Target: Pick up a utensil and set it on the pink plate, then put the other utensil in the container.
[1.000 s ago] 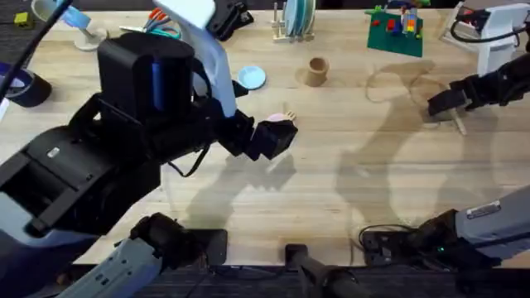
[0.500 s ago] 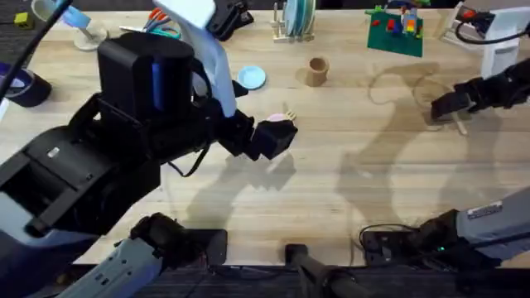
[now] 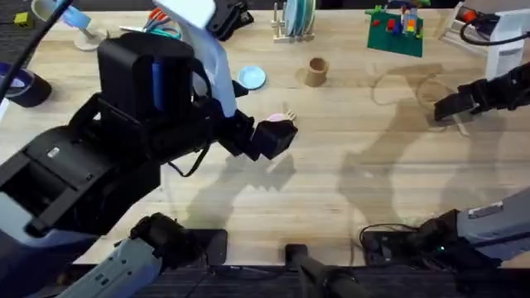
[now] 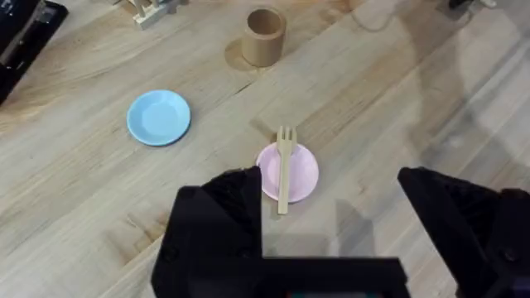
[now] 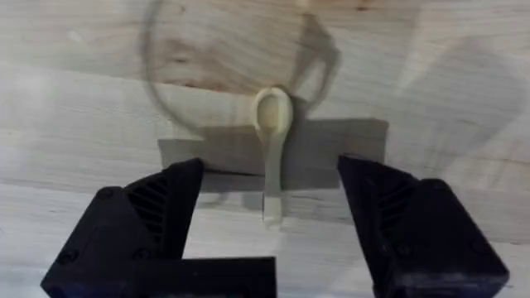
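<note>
The pink plate (image 4: 302, 175) lies on the wooden table with the fork-shaped utensil (image 4: 284, 168) resting across it, tines toward the container (image 4: 264, 36). My left gripper (image 4: 331, 228) hovers open well above and short of the plate, empty; overhead it (image 3: 277, 136) covers most of the plate (image 3: 276, 119). The other utensil (image 5: 272, 147), a pale wooden spoon with a small oval bowl, lies flat on the table at the right. My right gripper (image 5: 269, 217) is open, its fingers (image 5: 149, 217) straddling the handle end without touching. Overhead, it (image 3: 440, 108) sits beside the utensil (image 3: 460, 125).
A light-blue plate (image 3: 251, 78) lies left of the tan container (image 3: 316, 71). A rack of plates (image 3: 295, 20) and a green brick build (image 3: 396, 22) stand along the far edge. White equipment (image 3: 500, 41) is at the far right, a tape roll (image 3: 23, 86) at the left.
My right gripper has shifted slightly to the right over the spoon. The left arm, plate and fork have not moved.
</note>
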Tool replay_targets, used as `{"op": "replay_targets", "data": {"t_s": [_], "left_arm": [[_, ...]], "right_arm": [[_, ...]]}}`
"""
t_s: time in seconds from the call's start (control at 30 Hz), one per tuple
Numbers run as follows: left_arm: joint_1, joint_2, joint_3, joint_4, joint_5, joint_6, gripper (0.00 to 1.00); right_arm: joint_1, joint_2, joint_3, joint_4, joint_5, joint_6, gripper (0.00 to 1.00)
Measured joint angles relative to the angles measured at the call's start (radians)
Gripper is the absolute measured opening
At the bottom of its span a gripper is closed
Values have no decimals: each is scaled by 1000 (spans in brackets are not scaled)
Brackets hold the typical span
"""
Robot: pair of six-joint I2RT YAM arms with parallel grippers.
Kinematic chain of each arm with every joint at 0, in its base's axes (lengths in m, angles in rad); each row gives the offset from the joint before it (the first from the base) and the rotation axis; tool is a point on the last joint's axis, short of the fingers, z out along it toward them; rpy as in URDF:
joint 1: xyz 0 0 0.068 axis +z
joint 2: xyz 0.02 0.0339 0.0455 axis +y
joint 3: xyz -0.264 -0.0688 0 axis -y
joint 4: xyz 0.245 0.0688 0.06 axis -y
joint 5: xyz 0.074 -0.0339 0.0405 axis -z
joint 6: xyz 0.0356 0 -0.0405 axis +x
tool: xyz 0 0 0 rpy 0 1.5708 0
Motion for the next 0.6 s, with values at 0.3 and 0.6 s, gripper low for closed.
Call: {"op": "replay_targets", "data": {"t_s": [0.3, 0.6], "left_arm": [[0, 0, 0, 0, 0, 0, 995], [0, 0, 0, 0, 0, 0, 995]], "right_arm": [[0, 13, 16, -7, -6, 0, 985], [-6, 16, 19, 3, -7, 0, 576]]}}
